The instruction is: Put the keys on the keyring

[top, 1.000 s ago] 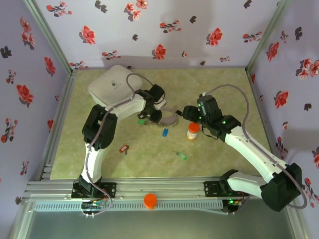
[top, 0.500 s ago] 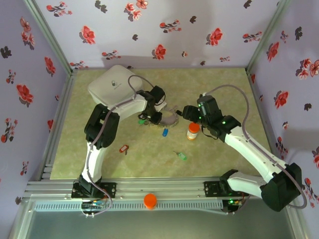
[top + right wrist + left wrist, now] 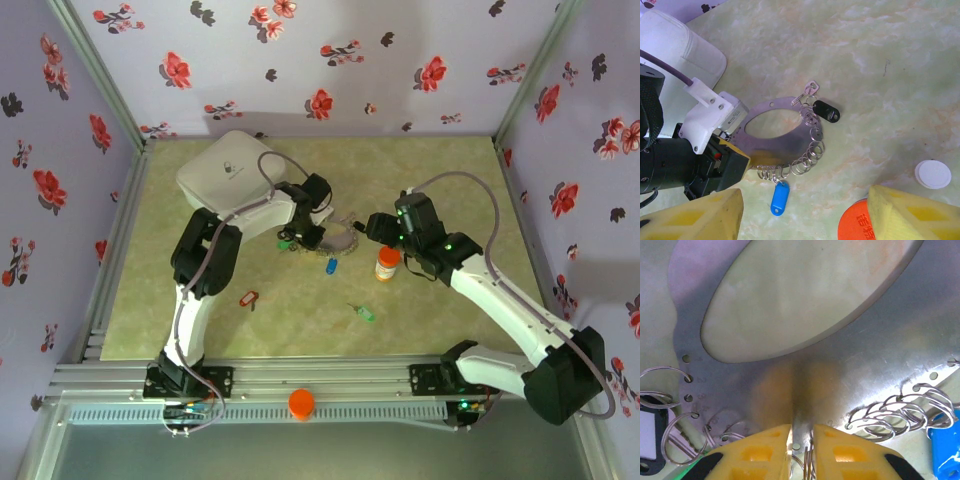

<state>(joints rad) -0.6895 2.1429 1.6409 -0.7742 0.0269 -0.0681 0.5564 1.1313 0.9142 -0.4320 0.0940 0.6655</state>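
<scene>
The keyring [image 3: 771, 146] is a flat grey metal hoop with an oval hole and several small split rings along its rim, lying mid-table [image 3: 338, 240]. My left gripper [image 3: 801, 427] is closing on the keyring's near rim [image 3: 805, 390], its yellow fingers [image 3: 760, 450] close on either side. A blue-tagged key [image 3: 780, 197] hangs at the rim, and a black-tagged key [image 3: 826, 111] lies at the far side. A red-tagged key [image 3: 248, 297] and a green-tagged key [image 3: 363, 312] lie loose on the table. My right gripper [image 3: 805, 220] hovers open just right of the keyring, holding nothing.
An orange pill bottle [image 3: 860, 225] stands under the right gripper's right finger, a white disc [image 3: 933, 174] lying beside it. The white rounded box [image 3: 228, 172] sits at the back left, behind the left arm. An orange lid [image 3: 301, 402] rests on the front rail.
The left arm has shifted slightly at the keyring. The right arm and the loose keys have stayed put.
</scene>
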